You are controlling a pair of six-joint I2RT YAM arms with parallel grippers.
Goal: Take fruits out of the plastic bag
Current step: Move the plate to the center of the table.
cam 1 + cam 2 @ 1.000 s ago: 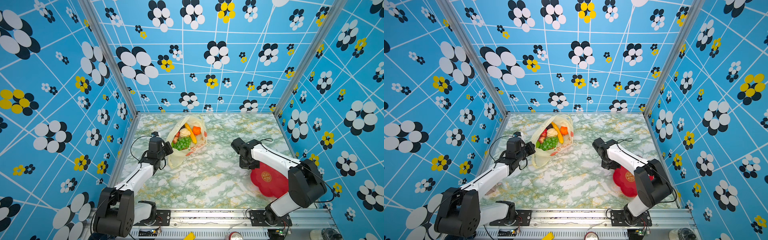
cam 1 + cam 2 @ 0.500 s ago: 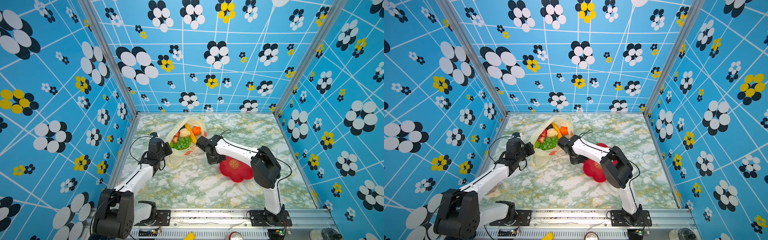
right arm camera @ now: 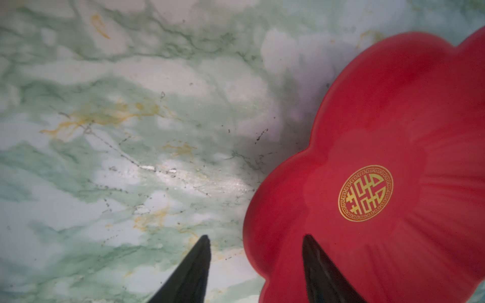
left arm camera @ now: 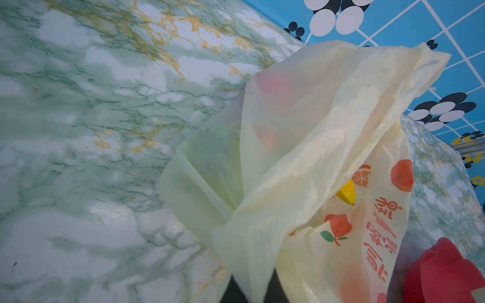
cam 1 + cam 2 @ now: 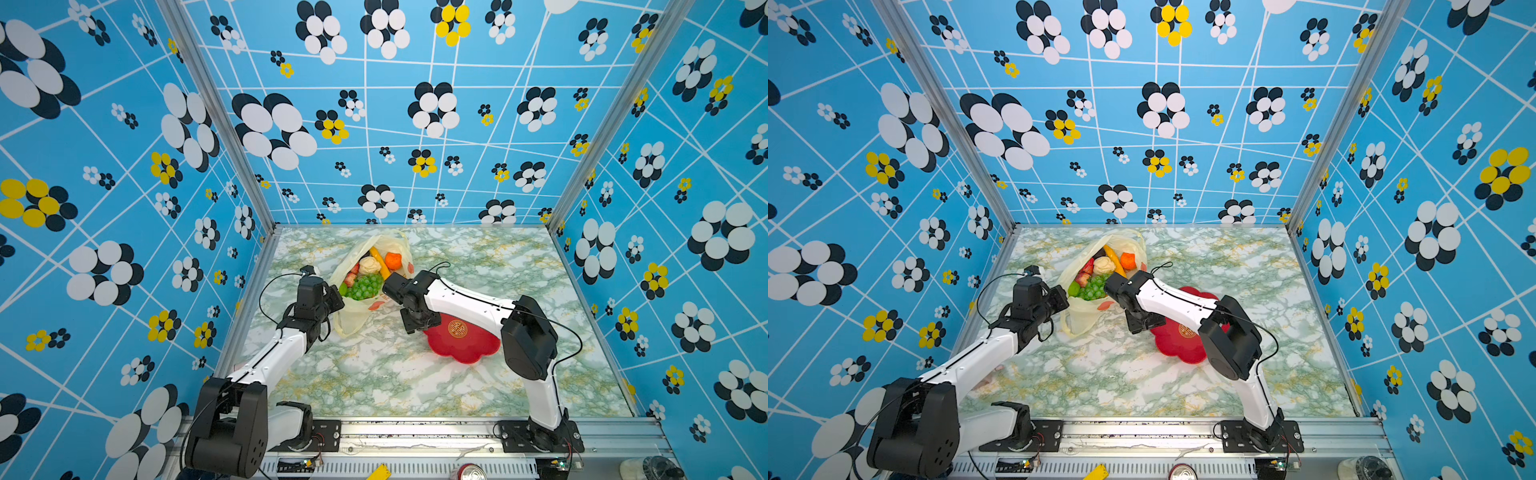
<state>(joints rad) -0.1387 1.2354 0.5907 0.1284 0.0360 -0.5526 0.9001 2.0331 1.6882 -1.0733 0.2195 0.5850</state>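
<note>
The plastic bag [image 5: 353, 320], thin and pale yellow with orange fruit prints, lies slumped before me, its mouth spread wide. Inside I see the fruits heaped together: green grapes [image 5: 365, 286], a cream piece [image 5: 369, 265], an orange [image 5: 392, 260], a yellow banana [image 5: 376, 254] and a red strawberry [image 5: 352, 279].

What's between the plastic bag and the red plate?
The right gripper, open at the red plate's rim; otherwise bare table, in both top views.

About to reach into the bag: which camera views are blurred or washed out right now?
Right wrist view: reasonably sharp, red plate and table clear. Left wrist view: plastic bag close up, fruits hazy through it. Both top views: sharp, evenly lit.
</note>
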